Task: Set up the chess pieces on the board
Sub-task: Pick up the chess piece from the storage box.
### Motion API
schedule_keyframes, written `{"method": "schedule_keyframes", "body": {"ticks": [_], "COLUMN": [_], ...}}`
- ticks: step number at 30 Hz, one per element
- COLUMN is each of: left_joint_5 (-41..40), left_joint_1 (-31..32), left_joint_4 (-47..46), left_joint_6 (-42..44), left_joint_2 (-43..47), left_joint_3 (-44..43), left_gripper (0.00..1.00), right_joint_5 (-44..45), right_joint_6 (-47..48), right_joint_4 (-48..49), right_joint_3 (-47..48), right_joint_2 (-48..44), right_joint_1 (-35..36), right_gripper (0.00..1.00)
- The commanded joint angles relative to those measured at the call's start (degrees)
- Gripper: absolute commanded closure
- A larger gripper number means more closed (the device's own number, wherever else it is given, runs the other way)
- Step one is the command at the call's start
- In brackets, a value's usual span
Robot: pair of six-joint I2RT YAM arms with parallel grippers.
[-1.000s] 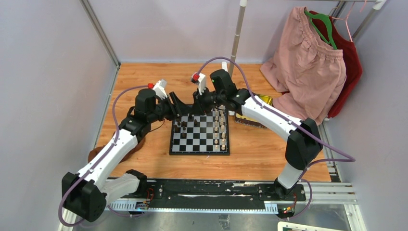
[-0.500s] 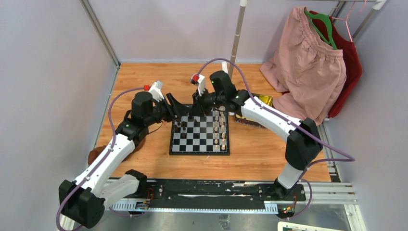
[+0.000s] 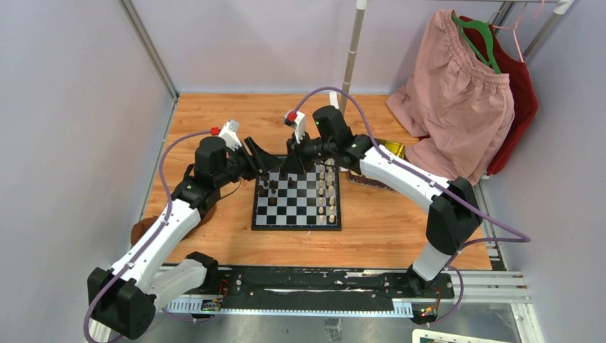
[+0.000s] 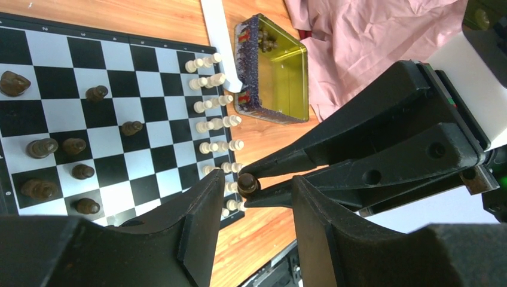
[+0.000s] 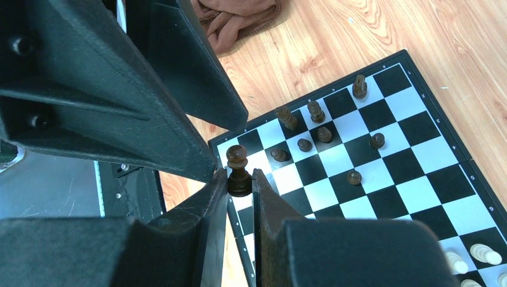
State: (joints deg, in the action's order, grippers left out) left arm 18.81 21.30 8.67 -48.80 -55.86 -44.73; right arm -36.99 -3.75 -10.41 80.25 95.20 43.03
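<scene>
The board (image 3: 300,216) lies mid-table. Dark chess pieces (image 3: 272,188) stand along its left side and cream ones (image 3: 329,191) along its right. My right gripper (image 5: 240,180) is shut on the base of one upright dark chess piece (image 5: 238,162), held above the board's far left corner. My left gripper (image 4: 258,180) is open. Its fingertips (image 4: 210,190) flank the held piece (image 4: 247,185) without touching it. In the top view the two grippers (image 3: 280,166) meet tip to tip over the board's far edge.
A gold tray (image 4: 281,72) sits just past the board's right side, next to a white pole base (image 4: 220,36). Pink and red clothes (image 3: 461,93) hang at the back right. A brown cloth (image 3: 143,230) lies by the left arm.
The left arm has drawn slightly back and to the left. The right gripper has kept hold of the dark piece and has barely shifted.
</scene>
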Motion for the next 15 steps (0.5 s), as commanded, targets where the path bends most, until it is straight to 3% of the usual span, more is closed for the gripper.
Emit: {"method": "schedule_keyframes", "body": {"ticks": [1, 15], "left_joint_5": [0.53, 2.54], "left_joint_1": [-0.38, -0.38], "left_joint_4": [-3.44, -4.33], "left_joint_6": [-1.52, -1.75], "left_joint_2": [-0.31, -1.96], "left_joint_3": [0.99, 0.68], "left_gripper": [0.50, 0.56], "right_joint_5": [-1.57, -1.73], "right_joint_6": [-0.96, -1.32], "right_joint_4": [1.18, 2.48], "right_joint_3": [-0.39, 0.67], "right_joint_2": [-1.95, -1.01], "right_joint_1": [0.96, 1.47], "right_gripper": [1.00, 1.00]}}
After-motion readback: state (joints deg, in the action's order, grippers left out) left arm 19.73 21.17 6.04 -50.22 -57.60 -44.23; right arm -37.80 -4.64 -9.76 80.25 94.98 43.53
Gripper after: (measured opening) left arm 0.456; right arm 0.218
